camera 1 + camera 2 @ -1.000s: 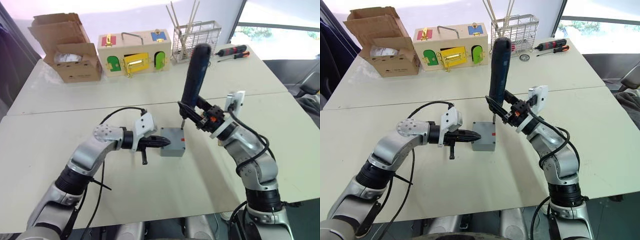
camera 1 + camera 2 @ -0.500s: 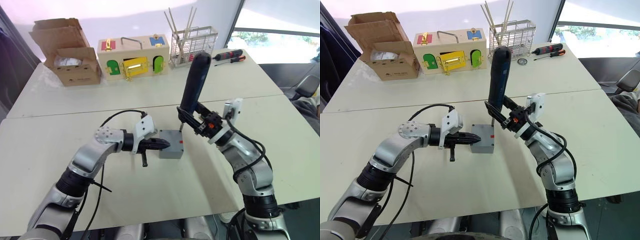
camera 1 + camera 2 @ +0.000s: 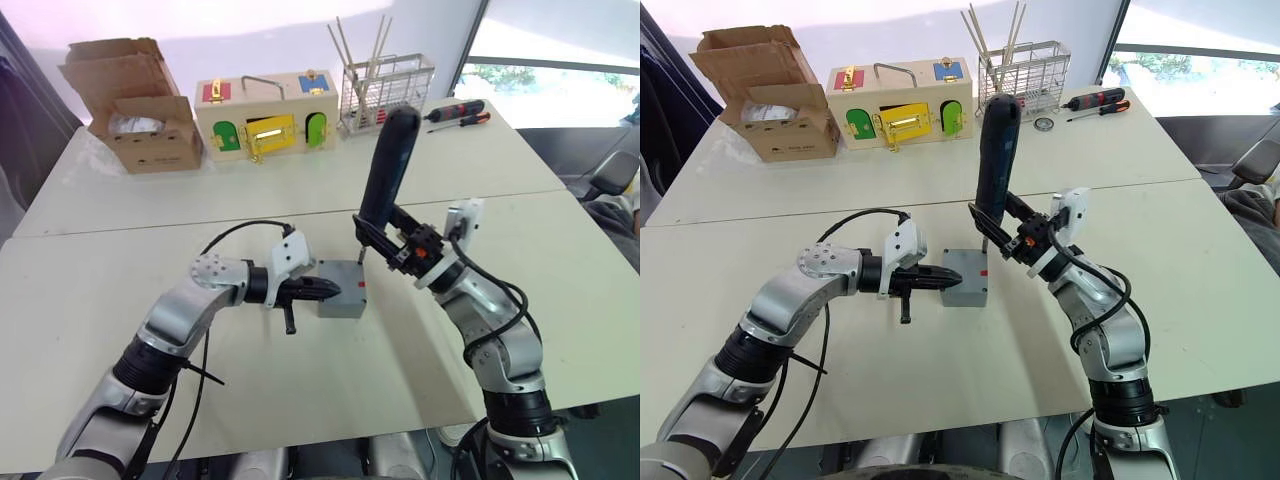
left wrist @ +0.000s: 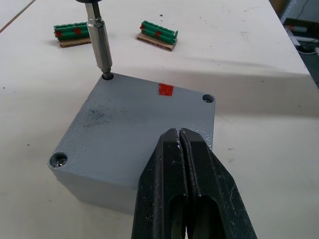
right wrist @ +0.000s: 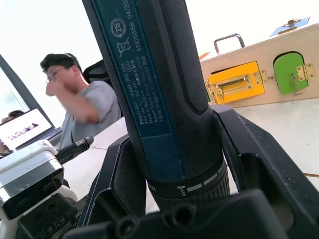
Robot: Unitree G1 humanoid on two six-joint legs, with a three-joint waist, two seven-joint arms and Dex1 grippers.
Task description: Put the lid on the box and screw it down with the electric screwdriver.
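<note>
Left wrist view: bit tip is sunk in a corner hole of the lid (image 4: 137,130), so the tip itself is hidden. Two other corners show screws; the fourth corner is covered by the left gripper (image 4: 180,144). Its fingers are pressed together, tips over the middle of the lid; can't tell if they actually touch it. Lid sits on the box (image 3: 341,289), red mark at its far edge. Two green terminal strips (image 4: 158,35) lie on the worktop (image 4: 259,74) beyond the box.

Right wrist view: the screwdriver (image 5: 164,99) blocks most of the frame, its top end cut off. Fingers of the right gripper (image 3: 385,235) clamp both sides of its lower body. A seated person (image 5: 82,109) is behind it, blurred, with a laptop (image 5: 22,129) partly cut off at the edge.

Left eye view: box is mid-worktop. Left gripper comes in from the left at lid height. Screwdriver stands nearly upright, leaning slightly right, bit down on the far right corner of the lid. Bit is too thin to make out well here.

Far edge of worktop: cardboard box (image 3: 135,110) on the left, wooden box (image 3: 265,112) with coloured doors, wire rack (image 3: 388,85) with sticks, hand screwdrivers (image 3: 458,110) to the right.
</note>
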